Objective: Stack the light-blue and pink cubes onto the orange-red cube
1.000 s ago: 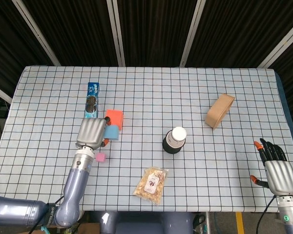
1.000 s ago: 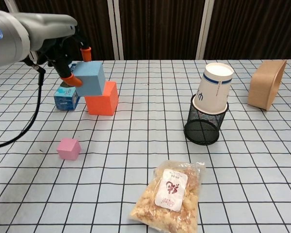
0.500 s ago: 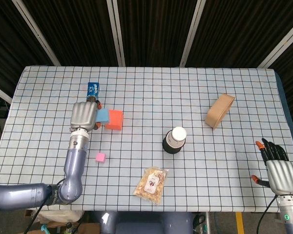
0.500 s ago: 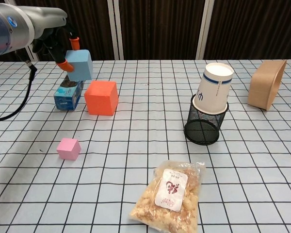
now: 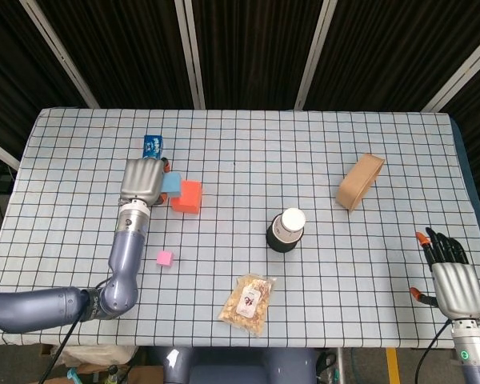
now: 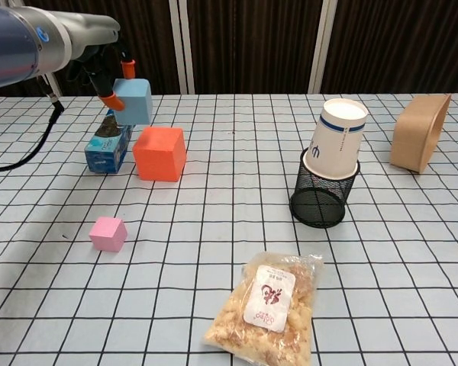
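My left hand (image 5: 142,181) (image 6: 107,67) holds the light-blue cube (image 6: 133,101) (image 5: 173,183) in the air, just above and to the left of the orange-red cube (image 6: 160,153) (image 5: 186,197). That orange-red cube sits on the table with nothing on top. The small pink cube (image 6: 108,233) (image 5: 165,258) lies alone, nearer the front edge. My right hand (image 5: 452,277) hovers at the table's front right corner, fingers spread and empty; it shows only in the head view.
A blue cookie box (image 6: 107,143) (image 5: 152,146) lies just left of the orange-red cube. A paper cup sits upside down on a black mesh holder (image 6: 324,199). A brown paper container (image 6: 420,142) is at the far right, a snack bag (image 6: 271,306) at the front.
My left hand has carried the light-blue cube, already held in the air, from in front of the orange-red cube left and back, then shifted it slightly right toward the orange-red cube. The right hand barely moved.
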Motion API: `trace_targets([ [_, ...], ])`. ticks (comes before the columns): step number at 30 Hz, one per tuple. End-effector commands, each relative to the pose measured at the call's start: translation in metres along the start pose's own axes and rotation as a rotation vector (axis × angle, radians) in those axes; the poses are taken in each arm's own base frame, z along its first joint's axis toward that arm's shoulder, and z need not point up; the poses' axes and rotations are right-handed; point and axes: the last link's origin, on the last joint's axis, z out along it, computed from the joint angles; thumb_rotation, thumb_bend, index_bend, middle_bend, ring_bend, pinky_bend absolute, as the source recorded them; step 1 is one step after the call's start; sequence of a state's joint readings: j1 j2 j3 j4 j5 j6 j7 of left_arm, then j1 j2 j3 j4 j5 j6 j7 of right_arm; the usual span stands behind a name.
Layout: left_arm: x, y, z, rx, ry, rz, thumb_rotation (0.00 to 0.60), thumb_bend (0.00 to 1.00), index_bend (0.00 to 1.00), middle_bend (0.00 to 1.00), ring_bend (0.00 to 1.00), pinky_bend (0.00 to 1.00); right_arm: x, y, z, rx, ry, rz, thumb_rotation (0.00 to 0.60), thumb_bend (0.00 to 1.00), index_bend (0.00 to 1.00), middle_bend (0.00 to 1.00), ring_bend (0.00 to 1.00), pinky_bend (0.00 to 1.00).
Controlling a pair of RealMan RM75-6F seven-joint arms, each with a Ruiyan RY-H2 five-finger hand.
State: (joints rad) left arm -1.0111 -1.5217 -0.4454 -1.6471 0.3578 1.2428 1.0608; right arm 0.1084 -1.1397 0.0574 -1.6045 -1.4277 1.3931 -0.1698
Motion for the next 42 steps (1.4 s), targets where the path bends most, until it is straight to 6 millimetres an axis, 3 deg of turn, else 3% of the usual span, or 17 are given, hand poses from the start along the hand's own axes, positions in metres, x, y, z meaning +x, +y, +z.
trace_targets([
  [1, 0.001, 0.004, 0.001, -0.016, -0.009, 0.029, 0.600, 0.31, 0.42, 0.85, 0.70, 0.71, 0.000, 0.000, 0.000, -0.007, -0.001, 0.001, 0.600, 0.10, 0.07, 0.03, 0.05, 0.10],
  [42, -0.023, 0.013, 0.023, -0.067, -0.062, -0.010, 0.600, 0.31, 0.41, 0.85, 0.70, 0.70, 0.000, 0.004, 0.002, -0.032, 0.004, -0.003, 0.600, 0.10, 0.07, 0.03, 0.05, 0.10],
])
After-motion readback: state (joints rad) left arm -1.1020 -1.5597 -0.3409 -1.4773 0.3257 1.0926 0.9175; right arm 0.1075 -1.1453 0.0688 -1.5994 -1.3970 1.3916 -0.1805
